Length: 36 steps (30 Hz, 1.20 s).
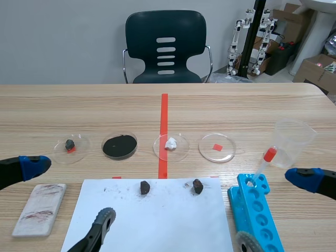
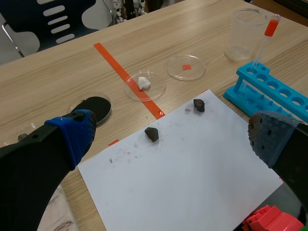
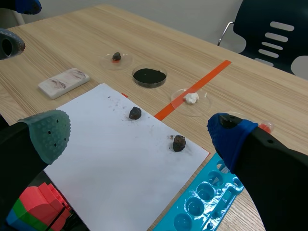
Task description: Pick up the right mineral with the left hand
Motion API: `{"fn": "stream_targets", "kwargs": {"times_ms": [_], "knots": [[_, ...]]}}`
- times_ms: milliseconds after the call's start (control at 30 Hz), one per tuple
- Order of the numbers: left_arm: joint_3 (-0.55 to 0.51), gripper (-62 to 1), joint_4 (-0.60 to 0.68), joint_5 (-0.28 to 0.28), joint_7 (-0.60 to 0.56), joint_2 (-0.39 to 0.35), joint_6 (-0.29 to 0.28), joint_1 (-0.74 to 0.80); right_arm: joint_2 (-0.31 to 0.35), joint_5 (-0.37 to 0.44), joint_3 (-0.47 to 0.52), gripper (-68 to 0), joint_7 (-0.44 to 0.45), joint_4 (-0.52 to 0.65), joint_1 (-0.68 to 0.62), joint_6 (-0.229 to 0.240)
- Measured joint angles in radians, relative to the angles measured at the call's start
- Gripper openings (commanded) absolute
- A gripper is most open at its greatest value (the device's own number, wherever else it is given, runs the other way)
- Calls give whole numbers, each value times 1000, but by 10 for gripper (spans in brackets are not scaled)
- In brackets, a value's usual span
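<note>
1. Right mineral: a dark lump that lay on the white paper sheet near its far edge, well apart from the left mineral.
2. Left gripper: fingers were spread wide with nothing between them, above the paper's near side, short of the right mineral.
3. Right gripper: fingers were spread and empty, by the blue tube rack.

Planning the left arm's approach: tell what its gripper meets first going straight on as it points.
Probably the bare table top, well beyond the nearer small dark rock, which lies ahead of the open left gripper. Depth is unclear.
</note>
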Motion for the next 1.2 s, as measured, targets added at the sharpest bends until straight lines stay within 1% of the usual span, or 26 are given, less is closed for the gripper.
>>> {"fn": "stream_targets", "kwargs": {"times_ms": [733, 833, 1167, 1200], "knots": [[0, 14, 0, 0, 8, 0, 0, -5, 0, 0, 0, -84, 0, 0, 0, 0], [0, 14, 0, 0, 32, 0, 0, -5, 0, 0, 0, -84, 0, 0, 0, 0], [0, 14, 0, 0, 34, 0, 0, -6, 0, 0, 0, -84, 0, 0, 0, 0], [0, 14, 0, 0, 55, 0, -1, -14, 0, 0, 0, -84, 0, 0, 0, 0]]}}
